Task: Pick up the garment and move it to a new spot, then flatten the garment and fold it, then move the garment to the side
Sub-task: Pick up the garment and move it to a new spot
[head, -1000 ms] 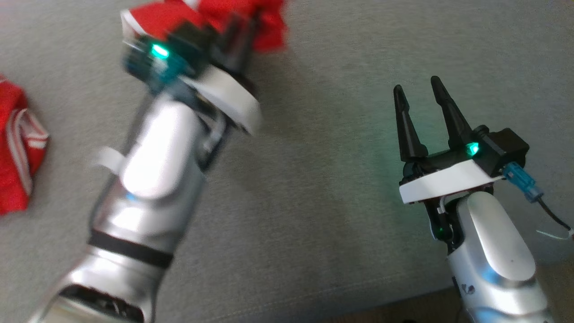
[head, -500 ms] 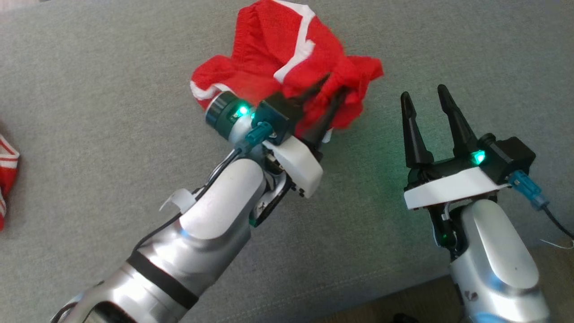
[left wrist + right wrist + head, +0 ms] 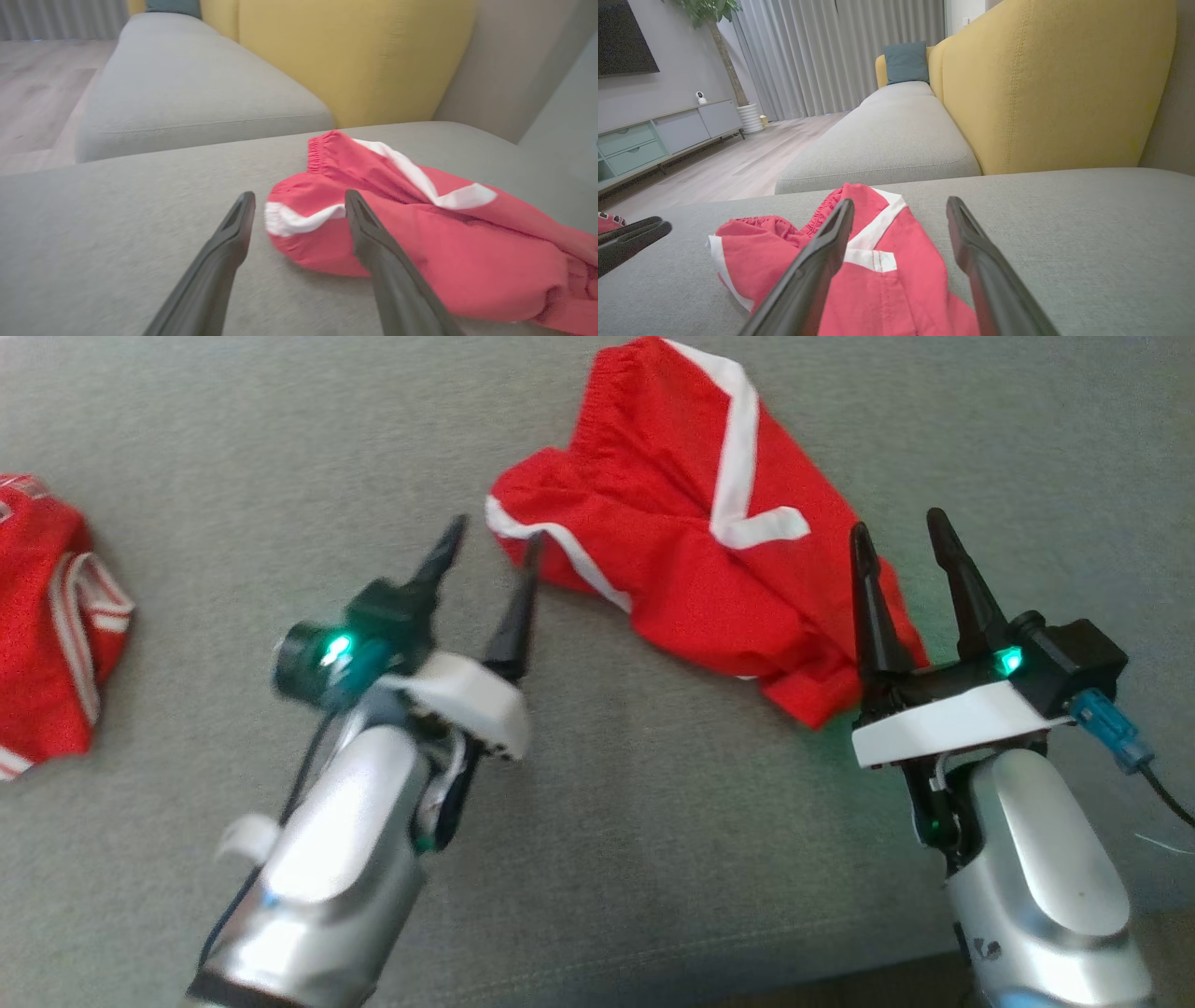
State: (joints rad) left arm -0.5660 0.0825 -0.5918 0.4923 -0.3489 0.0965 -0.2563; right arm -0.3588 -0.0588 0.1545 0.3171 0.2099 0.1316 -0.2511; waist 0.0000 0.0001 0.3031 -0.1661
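Garment (image 3: 691, 569) of red cloth with white bands lies loose and rumpled on the grey sofa seat (image 3: 653, 859), and we place everything else from it. No finger has hold of it.

Left gripper (image 3: 496, 532) sits just beside the garment's white-edged hem, on its left. We see its two dark fingers spread wide with nothing clamped between them. In the left wrist view the hem shows in the gap beyond the tips. One fingertip overlaps the hem's edge, and we cannot tell whether it touches the cloth.

Right gripper (image 3: 896, 523) stands at the garment's opposite, right end, its fingers equally wide apart and empty. We see them cross in front of the red cloth, but whether they touch it we cannot tell.

A second red piece (image 3: 51, 625) with white stripes lies well apart from the garment, far to its left. A yellow backrest (image 3: 355, 60) rises behind the garment.
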